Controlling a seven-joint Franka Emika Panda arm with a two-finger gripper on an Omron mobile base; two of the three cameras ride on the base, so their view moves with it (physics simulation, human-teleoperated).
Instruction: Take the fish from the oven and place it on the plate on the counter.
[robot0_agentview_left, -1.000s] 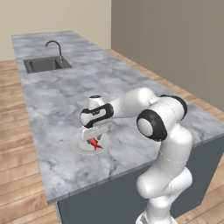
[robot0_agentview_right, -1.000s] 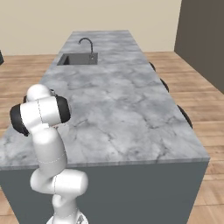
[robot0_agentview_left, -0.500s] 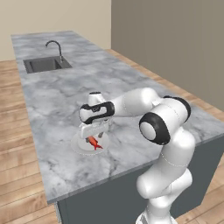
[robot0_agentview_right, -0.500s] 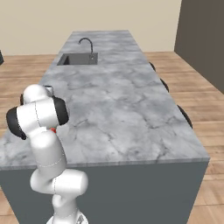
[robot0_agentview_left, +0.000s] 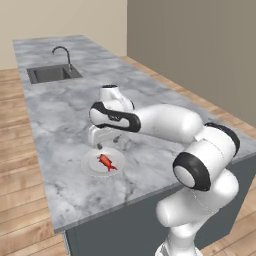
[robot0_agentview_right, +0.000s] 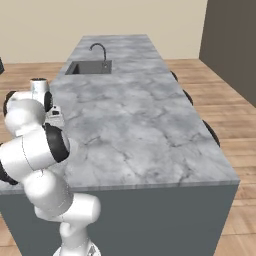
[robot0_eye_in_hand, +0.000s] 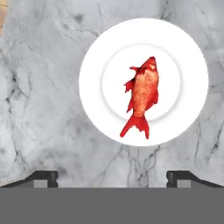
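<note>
The counter (robot0_agentview_left: 60, 115) is stretching away from me as one long slab of veined marble. Its far end is carrying the dark sink (robot0_agentview_left: 52, 74) with the curved faucet (robot0_agentview_left: 62, 52). In the right base view my own arm is covering the slab's near left corner, so the spot I am working over is hidden there, and the dark rounded shapes along the counter's far long edge are too cut off to name.

The plate (robot0_agentview_left: 92, 167) is sitting near the long edge of the counter that faces the wooden floor, toward the near end and well apart from the sink. In the hand view its whole round rim is showing, with bare marble around it on every side.

The fish (robot0_agentview_left: 105, 162) is lying flat in the middle of the plate, with its tail reaching onto the rim. In the hand view its forked tail is pointing toward my fingertips and its head is pointing away.

My gripper (robot0_agentview_left: 108, 143) is hanging just above the plate's far rim, and my jaws are standing spread wide and released, gripping nothing. The fish is lying below and apart from them, between the lines of the two tips. In the hand view my fingertips (robot0_eye_in_hand: 43, 177) are peeking up as two small dark stubs; the rest of each finger is cut off.
</note>
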